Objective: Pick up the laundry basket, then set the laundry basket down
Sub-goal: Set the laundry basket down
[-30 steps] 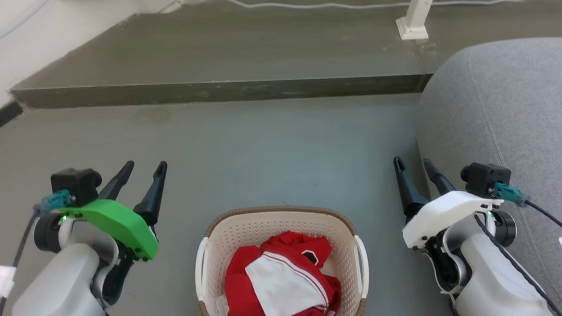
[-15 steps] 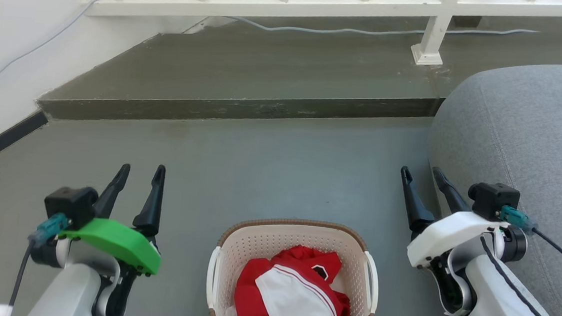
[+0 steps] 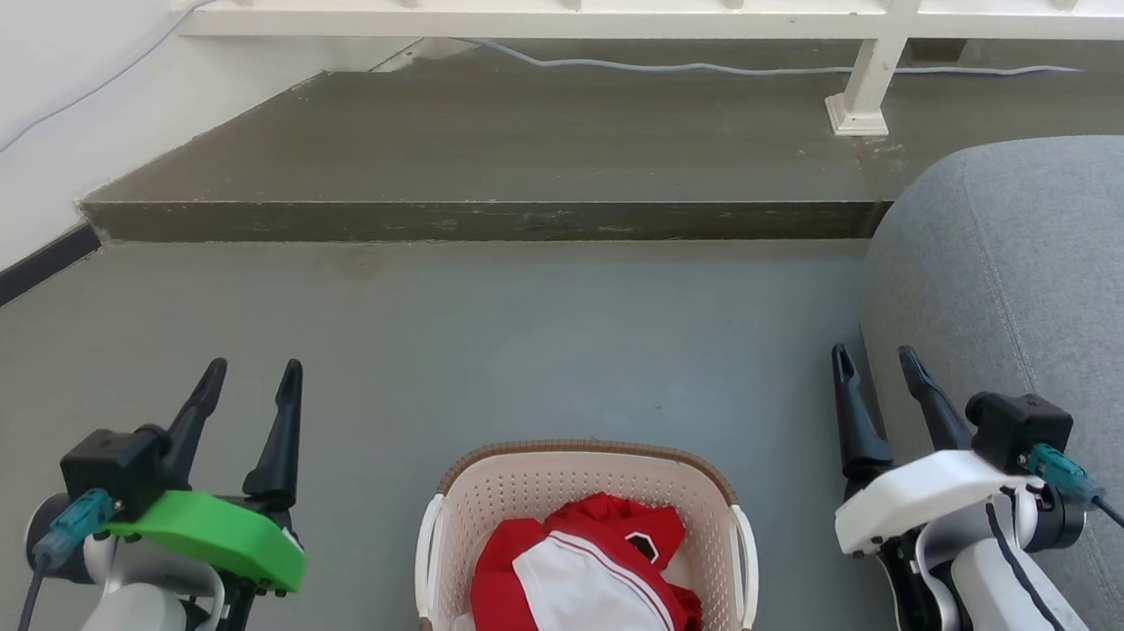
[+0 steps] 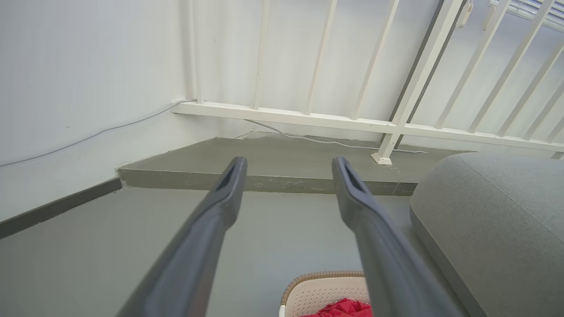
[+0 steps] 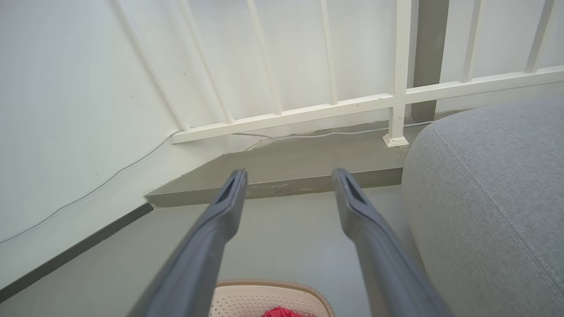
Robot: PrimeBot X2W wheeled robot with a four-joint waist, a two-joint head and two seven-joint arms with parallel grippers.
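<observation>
The robot's green-backed left claw (image 3: 253, 369) and white-backed right claw (image 3: 872, 353) both stand wide open, dark fingers spread with nothing between them. They hover on either side of the laundry basket (image 3: 592, 449) and neither touches it. The cream perforated basket, brown-rimmed with white side handles, sits on the grey floor (image 3: 521, 332) between the two arms, low in the middle of the head view. It holds a heap of red and white clothing (image 3: 591, 589). A grey upholstered cushion (image 3: 1058, 264) bulks close beside the right claw. Beyond, a raised concrete step (image 3: 489, 220) runs across the floor. A pale cable (image 3: 702, 66) trails along the step below a white railing (image 3: 567, 0).
</observation>
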